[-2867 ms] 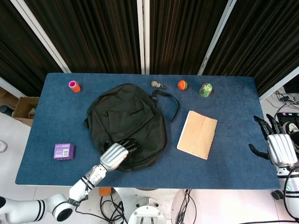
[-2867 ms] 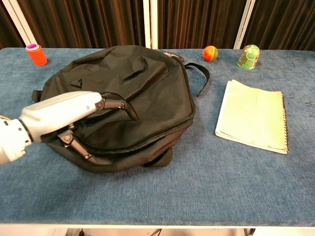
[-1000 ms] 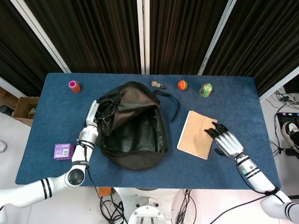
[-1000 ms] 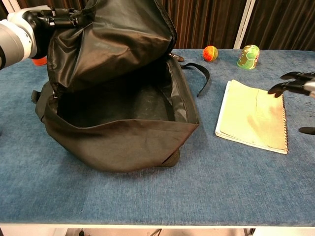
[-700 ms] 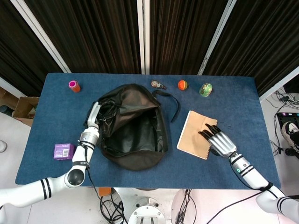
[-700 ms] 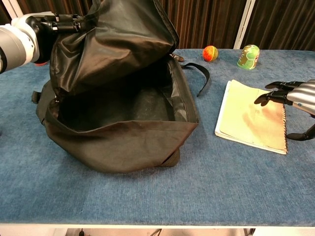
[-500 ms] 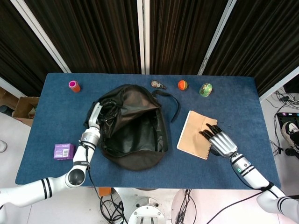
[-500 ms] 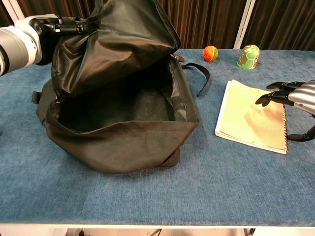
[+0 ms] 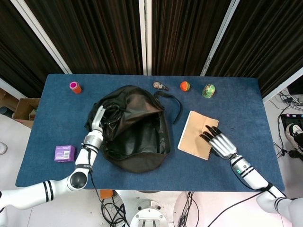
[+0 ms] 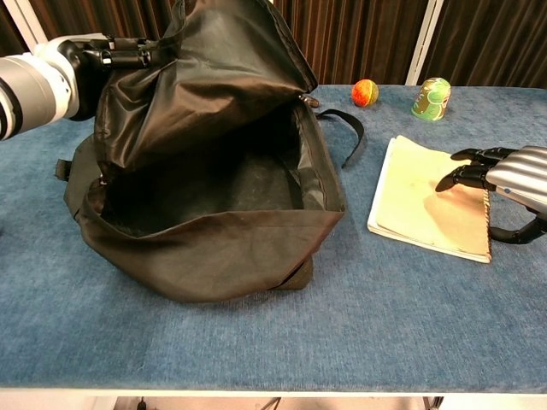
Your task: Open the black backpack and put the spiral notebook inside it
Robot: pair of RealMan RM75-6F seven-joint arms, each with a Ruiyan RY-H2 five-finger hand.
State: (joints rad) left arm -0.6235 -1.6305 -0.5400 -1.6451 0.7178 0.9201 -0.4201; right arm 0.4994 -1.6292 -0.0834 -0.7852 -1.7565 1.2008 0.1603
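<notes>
The black backpack [image 9: 137,137] lies mid-table with its main compartment wide open and its dark inside [image 10: 214,192] showing. My left hand [image 9: 98,118] grips the top flap at the bag's left edge and holds it up; in the chest view this left hand [image 10: 51,73] is at the upper left. The tan spiral notebook [image 9: 193,134] lies flat to the right of the bag, apart from it. My right hand [image 9: 218,143] sits at the notebook's spiral side: fingers [image 10: 461,175] lie on the cover and the thumb curls at the edge, not yet holding the notebook [image 10: 419,201].
Along the far edge stand a pink-topped orange cylinder [image 9: 75,87], a small grey object [image 9: 161,85], an orange ball [image 10: 365,91] and a green cup [image 10: 431,98]. A purple box [image 9: 64,153] lies front left. The bag's strap [image 9: 176,106] loops toward the notebook.
My right hand came in from the table's right edge onto the notebook, which then slid slightly left. My left hand lifted the backpack's flap open and has since lowered it a little.
</notes>
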